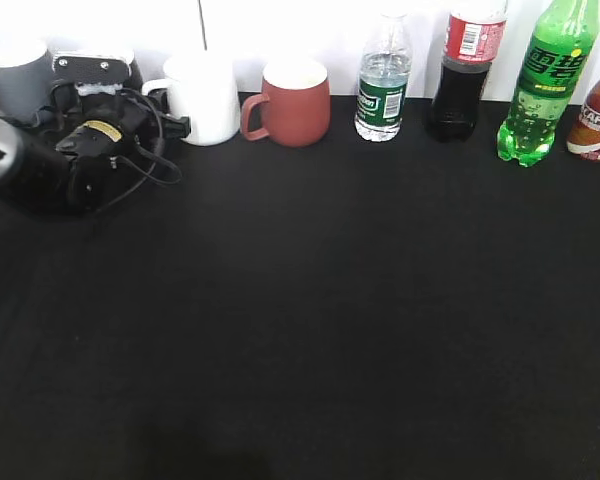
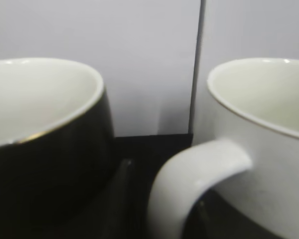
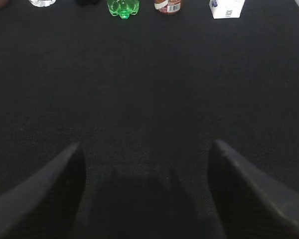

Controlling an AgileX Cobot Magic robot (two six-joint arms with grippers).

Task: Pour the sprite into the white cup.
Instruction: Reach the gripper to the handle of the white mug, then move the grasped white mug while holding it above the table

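The sprite [image 1: 546,85], a tall bright-green bottle, stands at the back right; its base shows at the top of the right wrist view [image 3: 123,7]. The white cup [image 1: 204,98] stands at the back left, its handle toward my left gripper [image 1: 176,126]. In the left wrist view the cup [image 2: 269,144] fills the right side. The dark fingers of my left gripper [image 2: 164,184] sit on either side of its handle, with a small gap at the left finger. My right gripper [image 3: 144,147] is open and empty, high over the black cloth, well short of the bottles.
A black mug [image 1: 18,80] stands left of the white cup, close beside it in the left wrist view [image 2: 40,164]. Along the back are a brick-red mug [image 1: 292,102], a small water bottle [image 1: 383,85], a cola bottle [image 1: 464,75], a brown coffee bottle [image 1: 598,120] and a white carton [image 3: 226,7].
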